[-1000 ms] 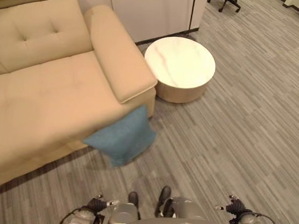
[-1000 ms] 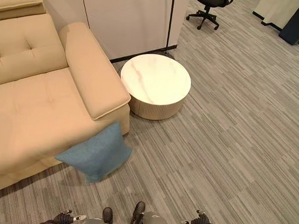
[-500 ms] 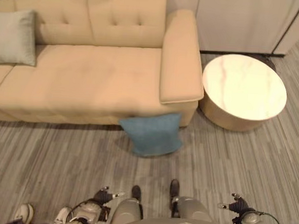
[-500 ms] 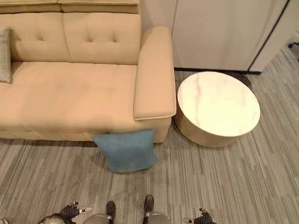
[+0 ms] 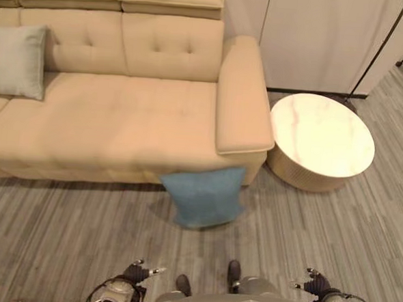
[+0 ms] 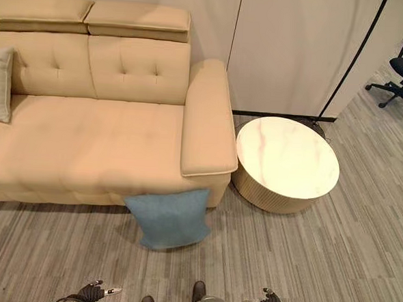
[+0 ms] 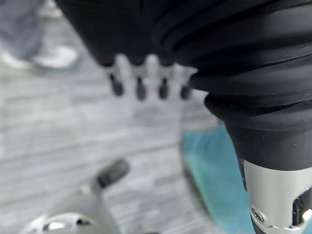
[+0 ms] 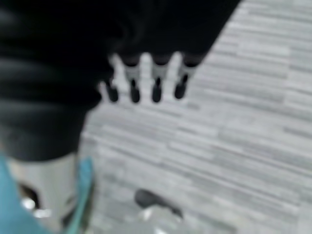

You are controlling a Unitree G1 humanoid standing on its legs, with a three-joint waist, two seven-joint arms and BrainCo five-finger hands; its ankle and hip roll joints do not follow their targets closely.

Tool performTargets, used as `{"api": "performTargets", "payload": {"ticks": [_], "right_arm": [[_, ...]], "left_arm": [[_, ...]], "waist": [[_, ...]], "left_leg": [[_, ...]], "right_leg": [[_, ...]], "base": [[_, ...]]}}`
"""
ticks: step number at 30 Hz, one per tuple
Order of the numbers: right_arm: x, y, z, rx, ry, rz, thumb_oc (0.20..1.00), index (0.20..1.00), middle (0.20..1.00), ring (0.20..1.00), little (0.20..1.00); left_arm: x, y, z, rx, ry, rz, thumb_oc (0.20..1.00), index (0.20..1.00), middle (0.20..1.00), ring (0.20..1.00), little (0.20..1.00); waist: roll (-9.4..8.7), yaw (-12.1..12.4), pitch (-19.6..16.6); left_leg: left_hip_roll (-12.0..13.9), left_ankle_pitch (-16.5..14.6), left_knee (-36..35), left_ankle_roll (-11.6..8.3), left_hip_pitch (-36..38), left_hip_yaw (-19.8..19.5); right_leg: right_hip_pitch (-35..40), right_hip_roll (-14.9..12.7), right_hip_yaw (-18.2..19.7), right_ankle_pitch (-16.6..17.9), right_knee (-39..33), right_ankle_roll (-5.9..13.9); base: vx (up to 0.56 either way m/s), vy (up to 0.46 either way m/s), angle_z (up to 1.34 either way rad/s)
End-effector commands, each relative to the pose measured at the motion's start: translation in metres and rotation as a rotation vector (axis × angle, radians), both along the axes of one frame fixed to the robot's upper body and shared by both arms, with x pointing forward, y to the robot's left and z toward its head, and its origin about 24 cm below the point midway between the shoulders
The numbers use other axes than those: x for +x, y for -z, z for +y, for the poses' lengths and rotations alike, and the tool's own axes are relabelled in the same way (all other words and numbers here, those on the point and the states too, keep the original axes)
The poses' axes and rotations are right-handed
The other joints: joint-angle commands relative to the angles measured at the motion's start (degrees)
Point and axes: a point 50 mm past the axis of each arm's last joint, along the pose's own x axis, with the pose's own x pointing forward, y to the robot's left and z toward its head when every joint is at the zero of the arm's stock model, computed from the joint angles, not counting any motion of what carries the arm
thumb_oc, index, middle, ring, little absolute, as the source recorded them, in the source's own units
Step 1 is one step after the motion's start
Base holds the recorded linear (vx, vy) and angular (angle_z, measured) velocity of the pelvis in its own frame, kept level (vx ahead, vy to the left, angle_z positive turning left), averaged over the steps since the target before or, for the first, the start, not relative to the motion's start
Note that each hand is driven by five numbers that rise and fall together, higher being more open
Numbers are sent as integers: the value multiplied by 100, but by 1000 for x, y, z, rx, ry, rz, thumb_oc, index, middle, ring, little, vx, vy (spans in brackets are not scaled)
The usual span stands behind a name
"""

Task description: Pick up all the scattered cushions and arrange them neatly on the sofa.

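My left hand and right hand both hang low at my sides with fingers loosely straight, holding nothing. Ahead of them and between the two, the blue cushion leans on the floor against the front of the sofa, below its armrest. It looks soft, light and floppy, so I judge pressing in on its two side edges surer than pinching a corner; a grey cushion already sits far to my left.

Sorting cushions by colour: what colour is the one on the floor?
Blue; the cushion shows best in the right eye view.
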Motion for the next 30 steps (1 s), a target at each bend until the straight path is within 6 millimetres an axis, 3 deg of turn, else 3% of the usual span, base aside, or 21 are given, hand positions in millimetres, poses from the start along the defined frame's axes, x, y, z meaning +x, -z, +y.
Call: {"api": "performTargets", "payload": {"ticks": [1, 18, 19, 30], "right_arm": [[12, -2, 6, 7, -30, -36, 1000, 1000, 1000, 1000, 1000], [18, -2, 19, 9, -156, -30, 1000, 1000, 1000, 1000, 1000], [-9, -1, -26, -35, 376, -29, 1000, 1000, 1000, 1000, 1000], [-9, -1, -27, -62, 304, -8, 1000, 1000, 1000, 1000, 1000]], "left_arm": [[-2, -5, 19, 58, -25, -14, 1000, 1000, 1000, 1000, 1000], [-25, -1, 23, 57, -95, 44, 1000, 1000, 1000, 1000, 1000], [7, -3, 6, 82, -7, -30, 1000, 1000, 1000, 1000, 1000], [8, -6, 14, 105, 4, -28, 1000, 1000, 1000, 1000, 1000]], "waist": [[-305, 30, 24], [-387, 167, -123], [-167, 9, -94], [-173, 67, -126]], "left_leg": [[-107, -178, 67, -294, -3, -200], [-24, -84, -92, -396, 289, -263], [183, -142, 5, -525, 84, -280], [206, -74, -140, -523, 337, -279]], "right_leg": [[625, -244, 306, 75, -570, 758], [999, -182, 93, 48, -826, 715], [884, -300, -345, 70, -957, 683], [1104, -243, -366, -16, -966, 667]], "base": [[0, 0, 0], [-40, -30, 1], [-20, -19, 9], [5, -13, 5]]}}
